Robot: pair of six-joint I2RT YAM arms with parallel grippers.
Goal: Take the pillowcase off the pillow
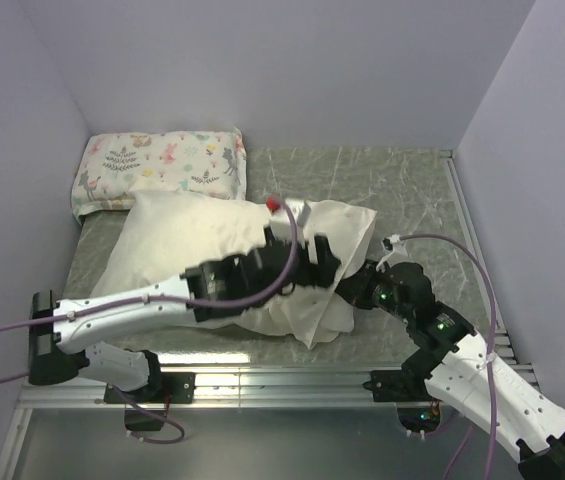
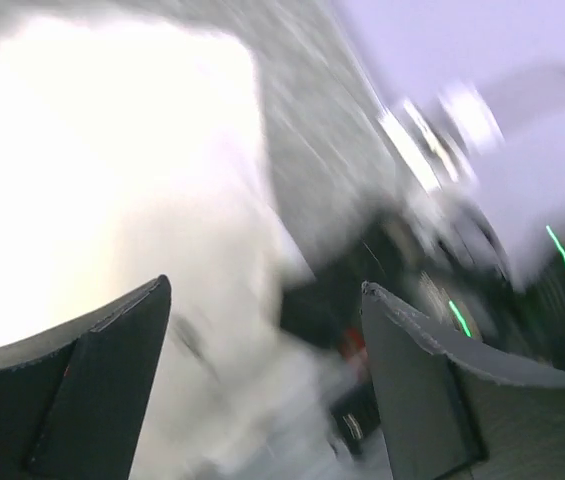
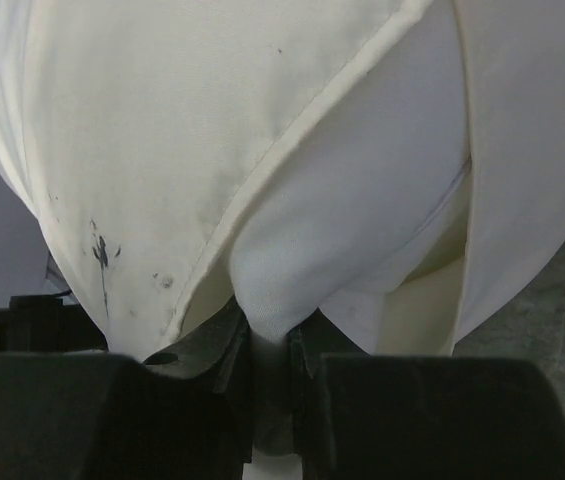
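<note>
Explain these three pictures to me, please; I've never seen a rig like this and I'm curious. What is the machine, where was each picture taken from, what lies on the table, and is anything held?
This is a robot with a left arm and a right arm, bolted to a table, each ending in a two-fingered pincer. One picture looks down from above and behind them; the other two come from cameras on the wrists. On the table lie a small floral pillow at the back left and a big white pillow inside a cream pillowcase. The right pincer is shut on a fold of the whiter cloth, apparently the pillow poking out of the case. The left pincer is open over the pillowcase, holding nothing; its picture is blurred.
</note>
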